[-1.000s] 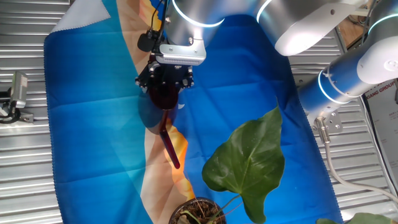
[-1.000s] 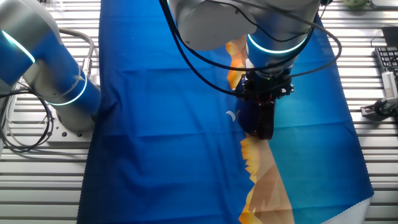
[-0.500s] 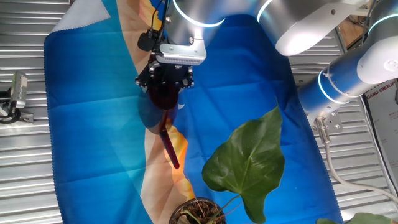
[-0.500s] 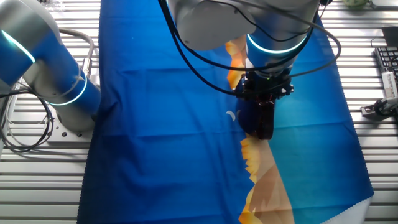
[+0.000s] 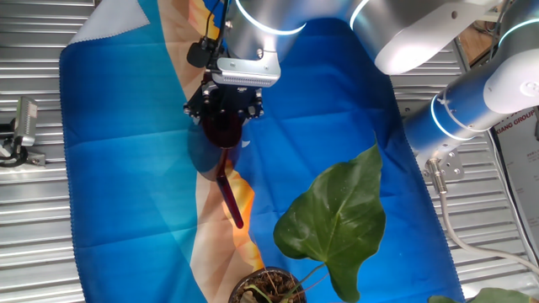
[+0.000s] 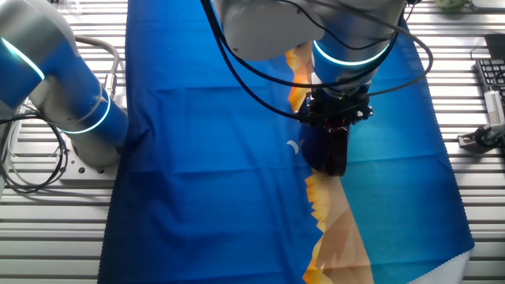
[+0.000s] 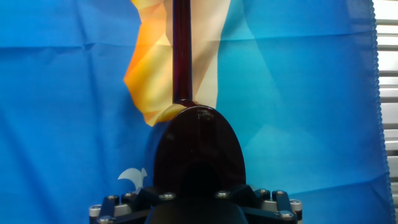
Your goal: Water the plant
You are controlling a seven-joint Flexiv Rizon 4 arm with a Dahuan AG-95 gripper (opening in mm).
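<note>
Clenched on a dark red watering can (image 5: 221, 135) above blue-and-orange cloth (image 5: 126, 168) over ribbed metal table (image 5: 34, 227): gripper (image 5: 223, 105). Beyond the spout, near the cloth's edge: the plant (image 5: 337, 220).

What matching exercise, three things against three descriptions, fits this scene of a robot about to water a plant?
Things:
1. watering can
2. plant
3. cloth

Descriptions:
A. blue, spread over the table
B. dark red, held in the gripper, spout pointing towards the pot
C. big green leaf, at the near edge of one fixed view

Pairs: 1-B, 2-C, 3-A
</note>
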